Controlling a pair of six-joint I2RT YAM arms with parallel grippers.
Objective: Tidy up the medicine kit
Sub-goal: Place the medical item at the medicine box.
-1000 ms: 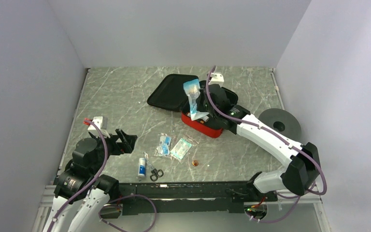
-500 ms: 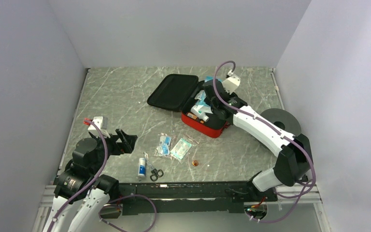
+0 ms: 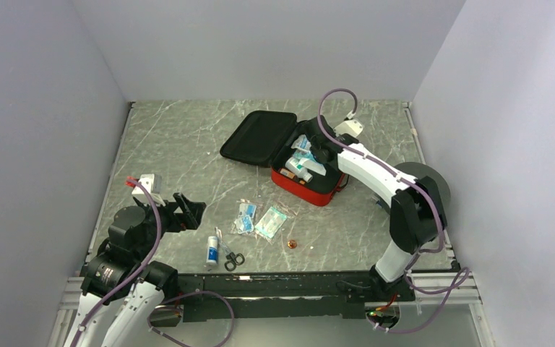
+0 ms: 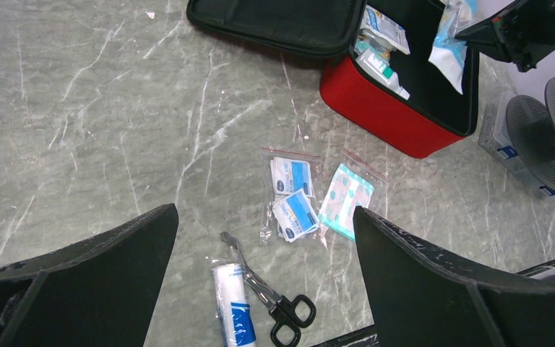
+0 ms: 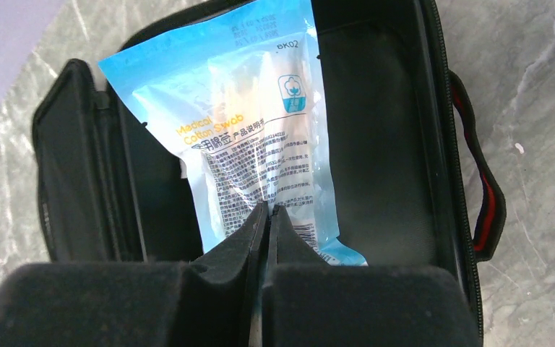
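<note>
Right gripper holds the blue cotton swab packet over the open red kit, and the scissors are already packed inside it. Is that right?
No. The scissors are not in the medicine kit; the left wrist view shows them lying on the table beside a white bandage roll. The right gripper does hold the blue cotton swab packet over the open kit.
</note>
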